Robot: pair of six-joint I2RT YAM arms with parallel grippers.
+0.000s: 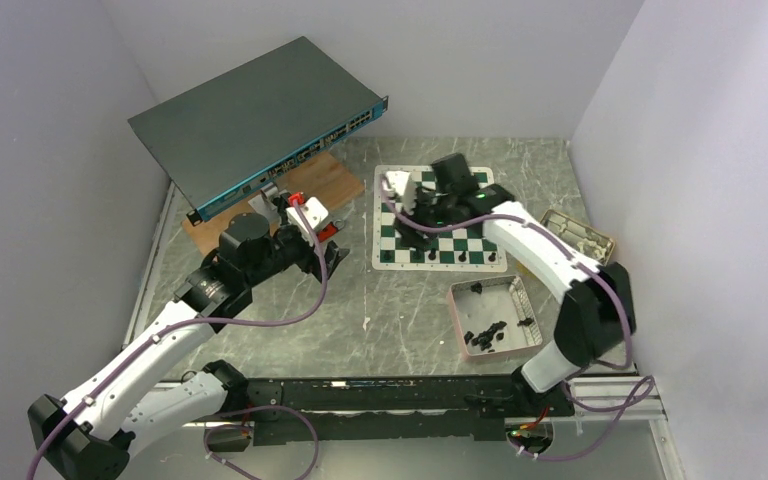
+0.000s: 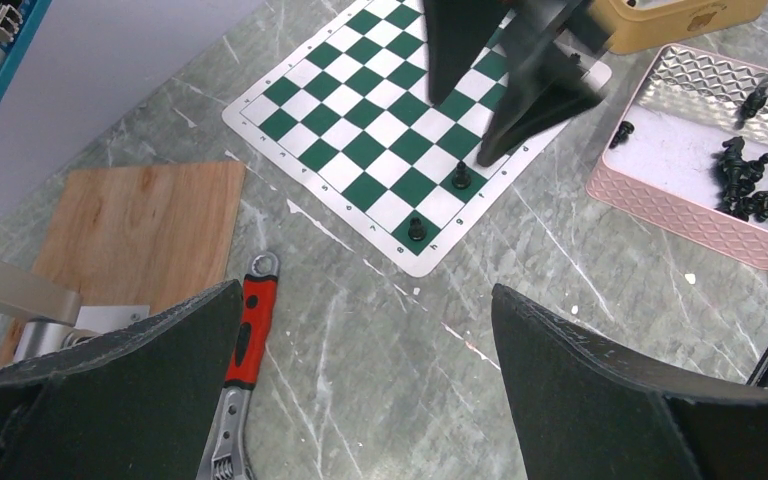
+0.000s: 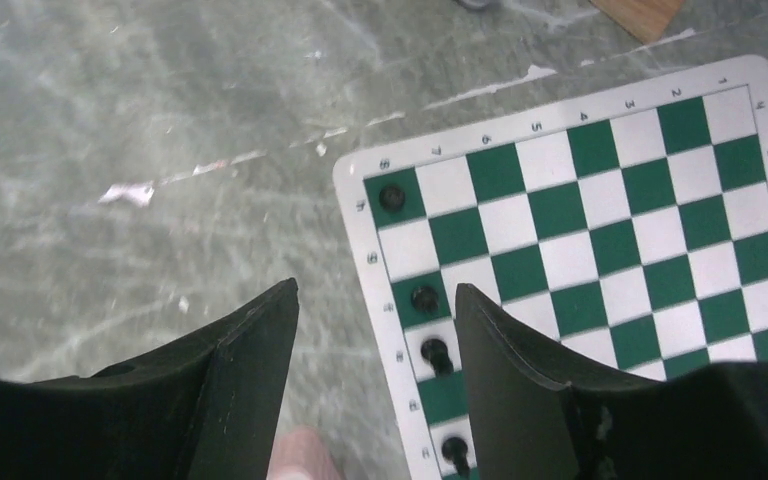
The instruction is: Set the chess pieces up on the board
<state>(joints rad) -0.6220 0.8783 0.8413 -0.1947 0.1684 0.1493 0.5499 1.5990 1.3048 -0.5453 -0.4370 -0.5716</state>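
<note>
The green and white board [image 1: 460, 245] lies at the back right of the table. My right gripper [image 3: 375, 288] hovers open over its near left edge with nothing between the fingers. Several black chess pieces [image 3: 423, 297] stand in the edge column below it. Two of these pieces [image 2: 416, 229] also show in the left wrist view, beside the right gripper's fingers [image 2: 520, 90]. More chess pieces [image 1: 485, 335] lie in the pink tray [image 1: 460, 315]. My left gripper [image 2: 365, 290] is open and empty over bare table left of the board.
A red-handled wrench [image 2: 245, 340] lies under the left gripper, beside a wooden plank [image 2: 140, 230]. A grey network switch [image 1: 260, 120] leans at the back left. A beige box [image 1: 580, 235] sits right of the board. White walls close in both sides.
</note>
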